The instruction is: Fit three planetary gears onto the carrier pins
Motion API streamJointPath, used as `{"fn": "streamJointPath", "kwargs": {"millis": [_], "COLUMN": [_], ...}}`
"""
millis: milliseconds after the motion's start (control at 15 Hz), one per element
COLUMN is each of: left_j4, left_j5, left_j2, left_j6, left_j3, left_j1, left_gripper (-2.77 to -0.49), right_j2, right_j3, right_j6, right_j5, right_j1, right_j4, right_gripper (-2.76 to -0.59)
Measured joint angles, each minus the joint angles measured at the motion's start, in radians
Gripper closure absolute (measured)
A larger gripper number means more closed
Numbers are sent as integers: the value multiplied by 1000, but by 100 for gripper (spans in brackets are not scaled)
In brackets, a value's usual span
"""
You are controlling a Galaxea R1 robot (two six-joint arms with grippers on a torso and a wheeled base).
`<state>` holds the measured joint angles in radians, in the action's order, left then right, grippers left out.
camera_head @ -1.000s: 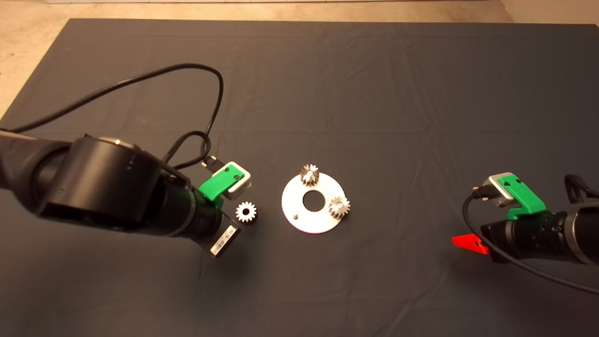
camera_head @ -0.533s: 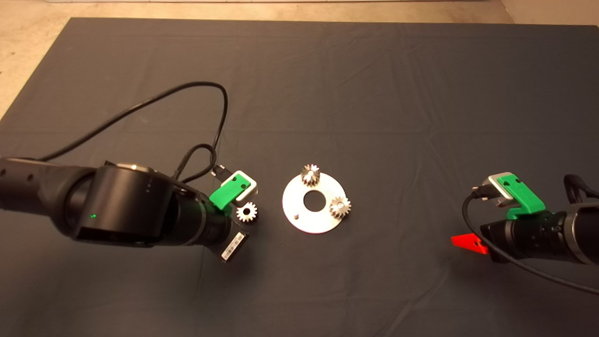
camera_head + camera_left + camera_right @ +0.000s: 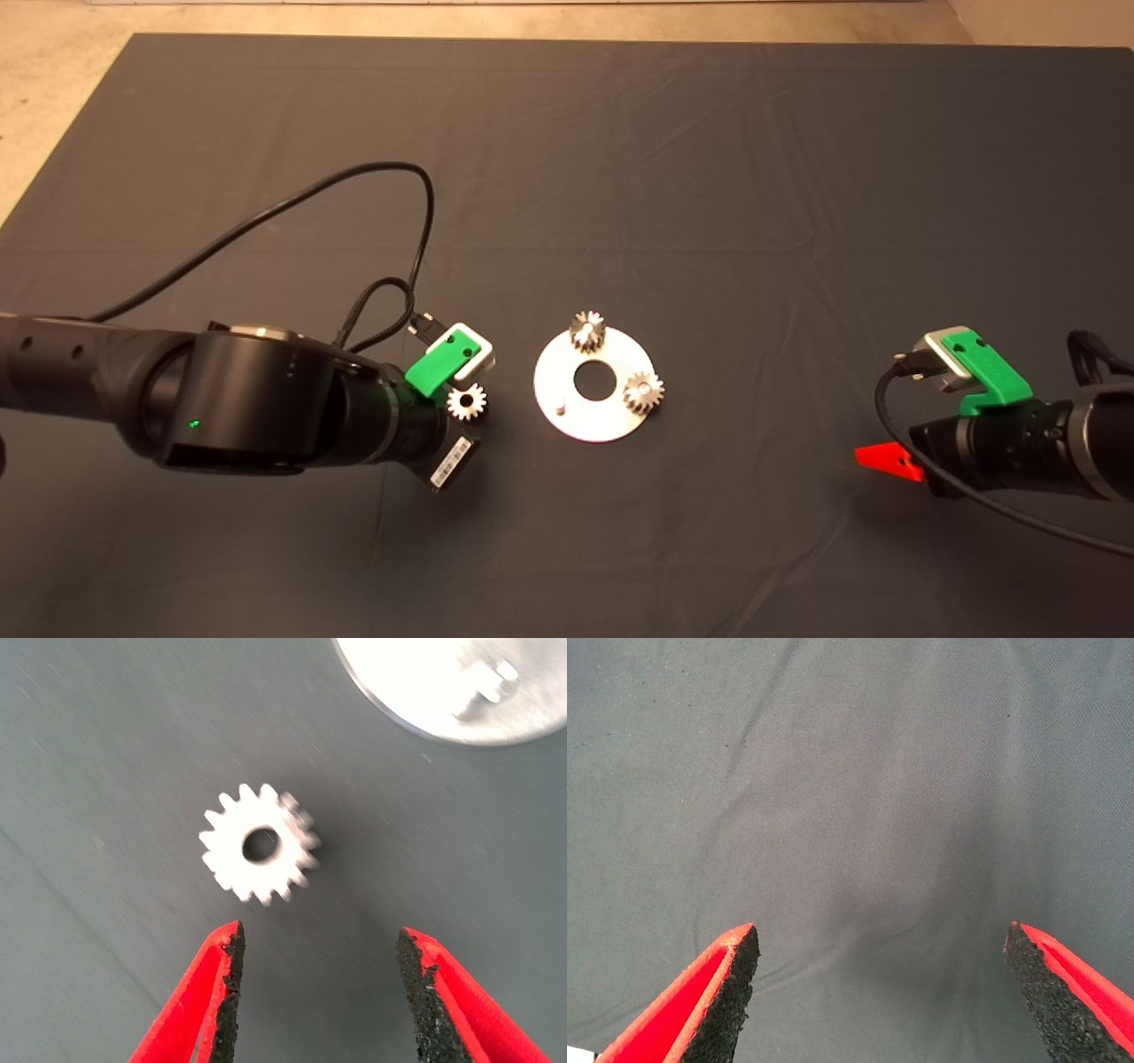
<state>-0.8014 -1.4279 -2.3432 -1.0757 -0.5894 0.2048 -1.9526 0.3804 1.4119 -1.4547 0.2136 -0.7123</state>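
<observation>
A round silver plate (image 3: pixel 595 412) lies mid-mat. Two planetary gears sit on its carrier pins: one at the far side (image 3: pixel 586 330), one at the right (image 3: pixel 643 391). A third pin (image 3: pixel 561 408) stands bare at the plate's near left; it also shows in the left wrist view (image 3: pixel 483 688). The third gear (image 3: pixel 467 402) lies flat on the mat left of the plate. My left gripper (image 3: pixel 319 943) is open just above this gear (image 3: pixel 258 844), its fingers short of it. My right gripper (image 3: pixel 881 939) is open and empty over bare mat at the right.
A black cable (image 3: pixel 292 208) loops over the mat behind the left arm. The right arm (image 3: pixel 1019 434) is low at the mat's right side, one red finger (image 3: pixel 886 461) showing. The floor shows past the mat's far edge.
My left arm has moved right and lower toward the loose gear. The gear, plate and right arm have not moved.
</observation>
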Motion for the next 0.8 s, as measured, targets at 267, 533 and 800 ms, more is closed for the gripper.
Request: {"fn": "streamJointPath", "kwargs": {"millis": [267, 533, 800], "left_j4": [-42, -69, -94], "left_j5": [3, 5, 23], "left_j2": [0, 9, 17], "left_j6": [57, 73, 87], "left_j3": [-19, -29, -45], "left_j1": [-44, -44, -52], "left_gripper": [-130, -151, -159], "right_j2": [0, 0, 0], "right_j3": [0, 0, 0], "right_j6": [0, 0, 0], "right_j5": [0, 0, 0], "right_j1": [0, 0, 0], "right_j4": [0, 1, 3], "right_gripper": [-205, -205, -205]}}
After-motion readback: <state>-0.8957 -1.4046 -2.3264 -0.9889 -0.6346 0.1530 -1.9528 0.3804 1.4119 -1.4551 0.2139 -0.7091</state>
